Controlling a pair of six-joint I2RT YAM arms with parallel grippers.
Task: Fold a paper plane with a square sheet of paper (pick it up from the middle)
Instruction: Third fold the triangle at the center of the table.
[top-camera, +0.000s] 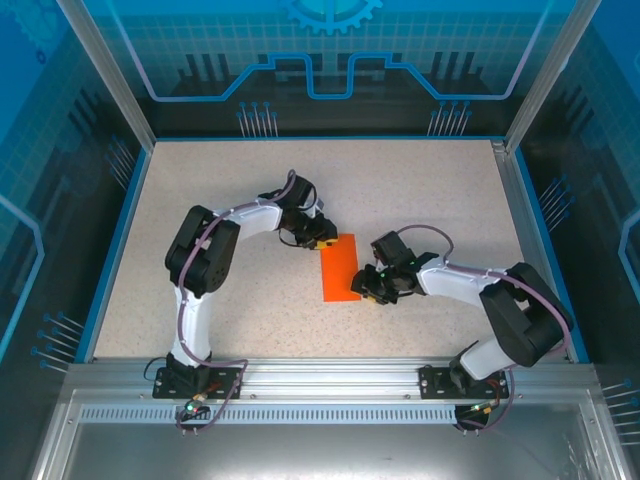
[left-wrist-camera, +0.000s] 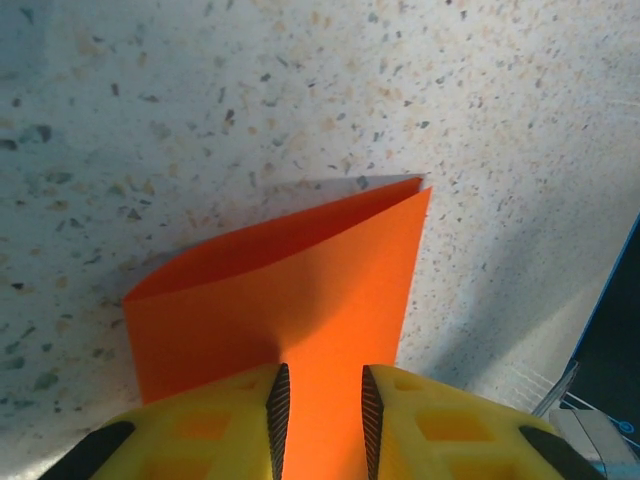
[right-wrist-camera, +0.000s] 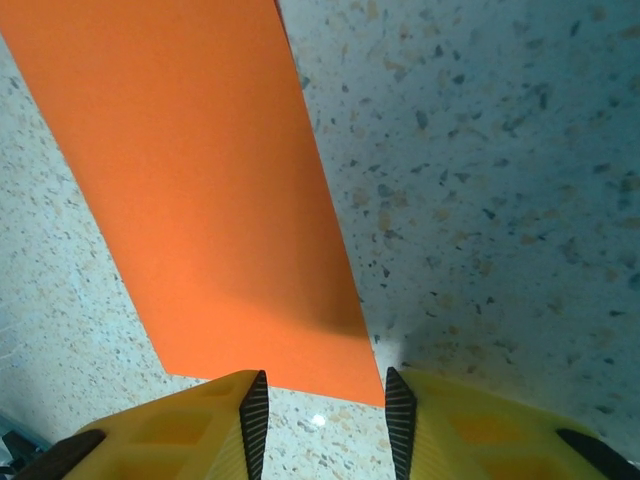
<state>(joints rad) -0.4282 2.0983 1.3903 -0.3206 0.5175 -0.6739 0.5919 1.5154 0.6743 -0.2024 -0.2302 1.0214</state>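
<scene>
The square sheet of paper (top-camera: 338, 267) is bright orange and lies on the table folded in half into a narrow rectangle. In the left wrist view the sheet (left-wrist-camera: 300, 290) has its upper layer bowed up off the lower one at the left. My left gripper (top-camera: 318, 238) is at the sheet's far left corner. It (left-wrist-camera: 320, 390) is open, and orange paper shows in the gap between its pads. My right gripper (top-camera: 368, 290) is at the near right corner. It (right-wrist-camera: 325, 390) is open, with the sheet's (right-wrist-camera: 200, 200) near edge just ahead of its fingertips and bare table between them. The paper plane is not yet made.
The speckled tabletop (top-camera: 450, 200) is ringed by a blue rim and clear walls with metal posts (top-camera: 540, 80). A metal rail (top-camera: 320, 385) at the near edge carries both arm bases.
</scene>
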